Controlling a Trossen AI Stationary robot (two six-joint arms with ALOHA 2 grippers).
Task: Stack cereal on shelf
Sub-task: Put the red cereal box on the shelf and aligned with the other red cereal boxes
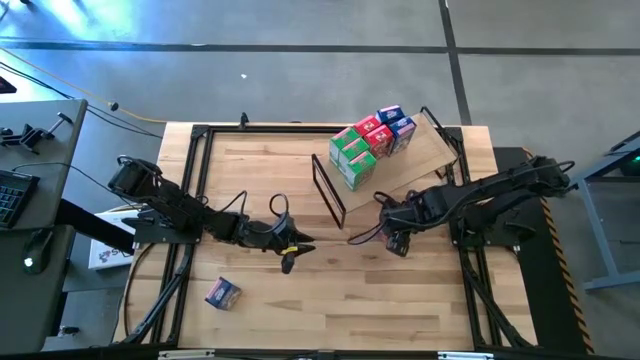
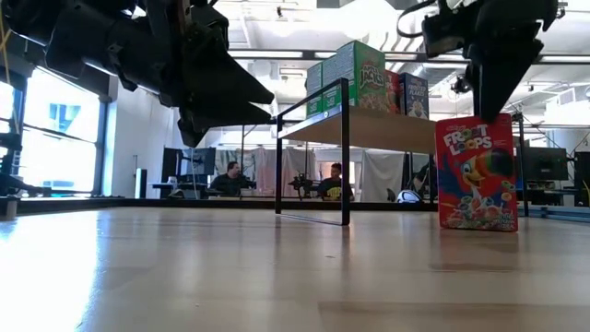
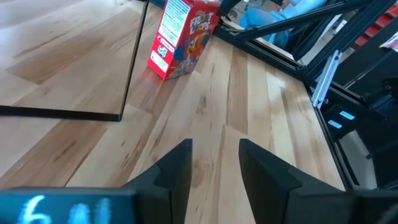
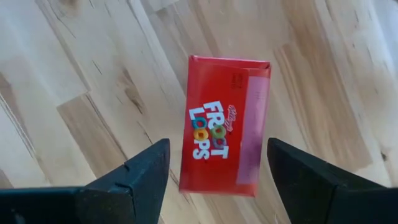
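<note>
A red cereal box (image 2: 476,172) stands upright on its bottom on the tabletop, to the right of the shelf's front; it also shows in the right wrist view (image 4: 227,124) and the left wrist view (image 3: 181,37). My right gripper (image 4: 217,168) is open just above it, pointing down, one finger on either side, touching nothing. The shelf (image 1: 425,155), a tilted light board on a black wire frame (image 2: 346,148), carries several green (image 1: 350,155), red (image 1: 372,135) and blue (image 1: 398,125) boxes. My left gripper (image 3: 214,155) is open and empty above mid-table (image 1: 290,255).
A blue cereal box (image 1: 222,292) stands upright on the tabletop near the front left. The shelf's black wire frame (image 1: 330,190) stands between the two grippers. People sit in the room behind the table (image 2: 230,177).
</note>
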